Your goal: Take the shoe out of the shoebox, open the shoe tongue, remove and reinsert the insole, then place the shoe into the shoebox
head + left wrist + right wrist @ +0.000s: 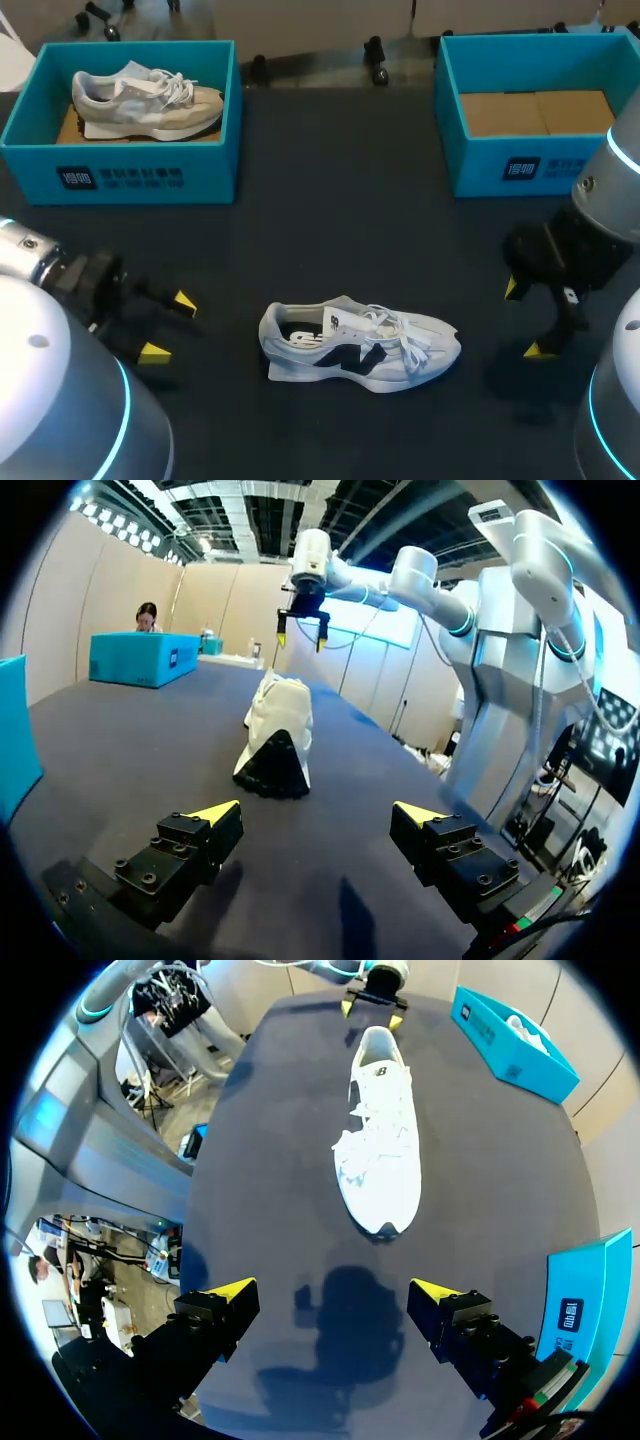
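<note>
At the middle of the table (330, 230), between the two grippers, the white shoe (360, 345) is found standing on its sole. Its heel is turned toward the left gripper (168, 327) and its toe toward the right gripper (527, 320). Both grippers are held low over the table, well apart from the shoe, with fingers spread wide and nothing between them. The right shoebox (500, 165) shows only its cardboard floor; the left shoebox (200, 170) holds a grey shoe (145, 100).

Removal is judged complete, since the white shoe lies outside both boxes. Opening of the tongue is judged to be the step in hand, and it is not yet begun. For the next move, the shoe would need to be steadied at one end by one gripper. The tongue would then be caught beneath the laces (395, 330) and drawn up by the other.

The tongue is largely covered by the laces and cannot be made out clearly. The heel opening is dark, so it cannot be told whether the insole is seated. The right shoebox is cut off at the head view's edge and partly screened by the right arm.
</note>
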You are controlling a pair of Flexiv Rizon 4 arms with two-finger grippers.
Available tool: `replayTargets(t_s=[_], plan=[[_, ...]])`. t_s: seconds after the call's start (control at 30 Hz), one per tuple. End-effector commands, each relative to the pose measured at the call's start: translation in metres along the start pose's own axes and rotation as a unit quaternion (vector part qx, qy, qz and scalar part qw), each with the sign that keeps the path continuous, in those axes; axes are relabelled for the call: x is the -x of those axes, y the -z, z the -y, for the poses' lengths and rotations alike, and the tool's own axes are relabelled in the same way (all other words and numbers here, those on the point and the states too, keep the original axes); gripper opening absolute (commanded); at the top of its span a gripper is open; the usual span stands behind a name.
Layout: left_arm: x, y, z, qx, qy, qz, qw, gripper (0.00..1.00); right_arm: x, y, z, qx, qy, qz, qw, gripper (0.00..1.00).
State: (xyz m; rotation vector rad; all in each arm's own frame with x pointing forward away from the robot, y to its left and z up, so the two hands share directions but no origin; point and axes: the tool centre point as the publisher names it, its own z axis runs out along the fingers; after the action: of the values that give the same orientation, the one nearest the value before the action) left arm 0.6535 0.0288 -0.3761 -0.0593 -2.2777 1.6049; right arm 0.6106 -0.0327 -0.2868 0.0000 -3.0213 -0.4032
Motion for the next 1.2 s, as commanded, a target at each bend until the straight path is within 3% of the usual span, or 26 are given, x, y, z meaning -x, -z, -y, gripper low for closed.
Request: replayTargets(t_s=[0.03,0.3,0.4,0.5,0.7,1.2], plan=[[0.004,0.0,-0.003,-0.011,0.0,-0.005,1.0,1.0,0.0,-0.001,0.0,-0.001,0.0,0.0,1.0,1.0],[0.004,0.0,-0.003,-0.011,0.0,-0.005,1.0,1.0,0.0,-0.001,0.0,-0.001,0.0,0.0,1.0,1.0],[0.004,-0.007,-0.013,-0.064,0.017,0.019,0.998,1.0,0.0,-0.001,0.0,-0.001,0.0,0.0,1.0,1.0],[0.007,-0.014,-0.016,-0.09,0.005,0.042,0.995,1.0,0.0,-0.001,0.0,-0.001,0.0,0.0,1.0,1.0],[0.007,-0.021,-0.014,-0.115,-0.021,0.053,0.992,1.0,0.0,-0.001,0.0,-0.001,0.0,0.0,1.0,1.0],[0.006,-0.043,-0.004,-0.103,-0.038,0.077,0.991,1.0,0.0,-0.001,0.0,-0.001,0.0,0.0,1.0,1.0]])
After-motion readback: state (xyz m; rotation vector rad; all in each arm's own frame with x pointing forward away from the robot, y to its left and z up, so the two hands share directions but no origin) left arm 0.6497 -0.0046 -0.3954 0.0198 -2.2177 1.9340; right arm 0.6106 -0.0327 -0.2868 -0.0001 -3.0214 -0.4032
